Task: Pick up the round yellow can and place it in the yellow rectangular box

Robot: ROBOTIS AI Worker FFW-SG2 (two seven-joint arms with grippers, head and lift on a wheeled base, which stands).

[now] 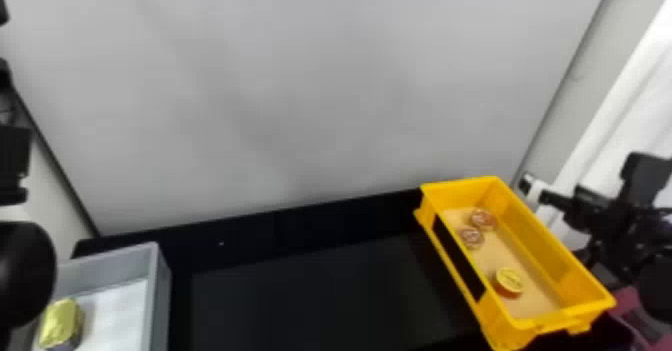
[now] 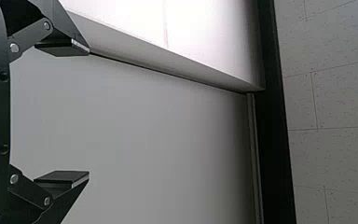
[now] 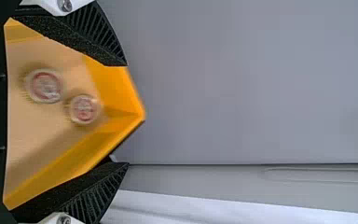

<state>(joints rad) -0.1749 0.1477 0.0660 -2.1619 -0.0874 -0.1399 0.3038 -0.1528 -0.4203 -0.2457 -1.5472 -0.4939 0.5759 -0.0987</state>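
Note:
The round yellow can (image 1: 509, 281) stands on the floor of the yellow rectangular box (image 1: 542, 242), near the box's front end. My right gripper (image 1: 547, 195) is beside the box's far right side. In the right wrist view the right gripper (image 3: 127, 114) is open, with part of the yellow box (image 3: 116, 91) visible between and beyond its fingers and nothing held. The left arm (image 1: 25, 275) is at the left edge of the head view. In the left wrist view my left gripper (image 2: 89, 113) is open in front of a plain panel, its fingers holding nothing.
Two reddish round cans (image 1: 482, 218) lie at the yellow box's back end. At the front left, a grey box (image 1: 154, 285) holds a gold-topped block (image 1: 62, 322). A black table (image 1: 310, 295) spans between both boxes, and a grey wall (image 1: 300, 85) rises behind it.

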